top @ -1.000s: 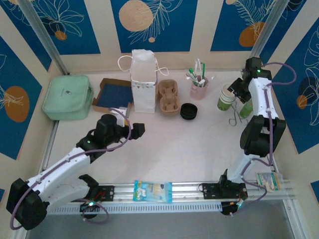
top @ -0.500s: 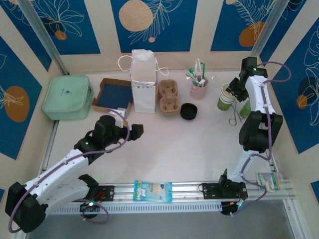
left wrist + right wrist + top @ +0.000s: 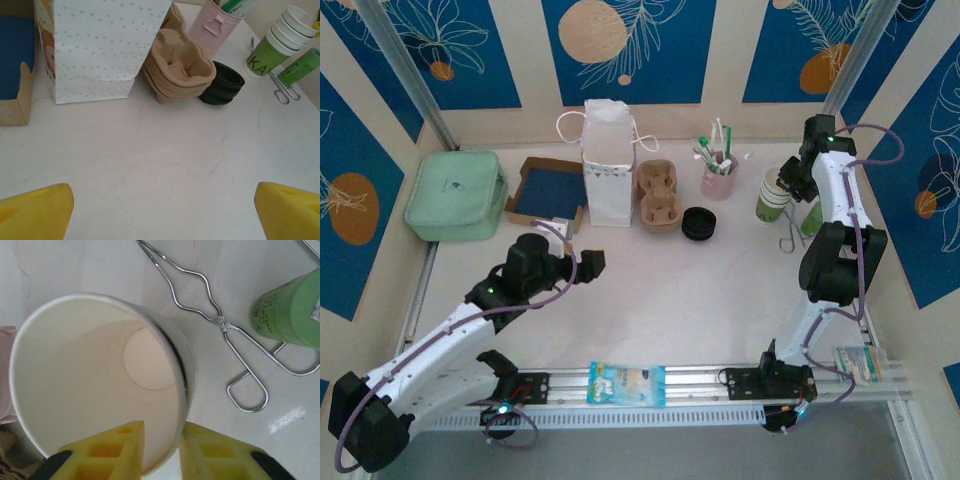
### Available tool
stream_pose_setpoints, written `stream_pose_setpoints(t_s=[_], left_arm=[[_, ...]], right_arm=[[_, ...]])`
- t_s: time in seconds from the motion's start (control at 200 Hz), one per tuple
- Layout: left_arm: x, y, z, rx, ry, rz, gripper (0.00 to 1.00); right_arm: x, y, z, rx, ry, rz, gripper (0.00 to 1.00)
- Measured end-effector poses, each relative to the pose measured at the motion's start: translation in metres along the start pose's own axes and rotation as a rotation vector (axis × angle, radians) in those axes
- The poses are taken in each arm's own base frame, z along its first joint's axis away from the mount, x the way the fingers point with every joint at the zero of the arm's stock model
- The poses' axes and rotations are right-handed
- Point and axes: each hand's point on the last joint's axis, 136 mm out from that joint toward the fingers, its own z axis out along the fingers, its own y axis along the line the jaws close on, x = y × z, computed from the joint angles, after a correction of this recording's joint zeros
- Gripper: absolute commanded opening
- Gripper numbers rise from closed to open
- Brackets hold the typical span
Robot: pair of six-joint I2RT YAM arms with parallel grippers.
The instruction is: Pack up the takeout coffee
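The takeout coffee cup (image 3: 100,375), cream inside and without a lid, tops a stack of green-bottomed paper cups (image 3: 775,197) at the back right. My right gripper (image 3: 162,432) is closing on its rim, with one yellow finger inside the cup and the other outside against the wall. From above, the right gripper (image 3: 792,178) sits over the stack. A stack of black lids (image 3: 699,222) lies mid-table, also visible in the left wrist view (image 3: 222,82). My left gripper (image 3: 162,200) hangs open over bare table, with nothing between its fingers; from above the left gripper (image 3: 592,260) is left of centre.
White paper bag (image 3: 608,165) stands at the back with cardboard cup carriers (image 3: 658,195) and a pink cup of stirrers (image 3: 719,178) beside it. Metal tongs (image 3: 225,327) and a green tube (image 3: 290,307) lie right of the cups. Green pouch (image 3: 455,195) and blue tray (image 3: 542,190) sit back left.
The right gripper's jaws have narrowed onto the cup's rim and the wrist has shifted slightly left and down. The left arm has drifted a little left, still open.
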Motion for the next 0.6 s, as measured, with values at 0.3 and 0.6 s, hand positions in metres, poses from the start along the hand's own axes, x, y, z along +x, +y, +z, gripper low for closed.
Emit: stream_pose_setpoints(t_s=[0.3, 0.6], left_arm=[[-0.0012, 0.0007, -0.0017, -0.005, -0.006, 0.001, 0.93], [-0.0003, 0.0011, -0.0034, -0.007, -0.003, 0.0, 0.93]], right_arm=[[-0.0002, -0.0001, 0.0, 0.0, -0.001, 0.01, 0.06], [0.0, -0.0001, -0.0002, 0.0, 0.0, 0.011, 0.0]])
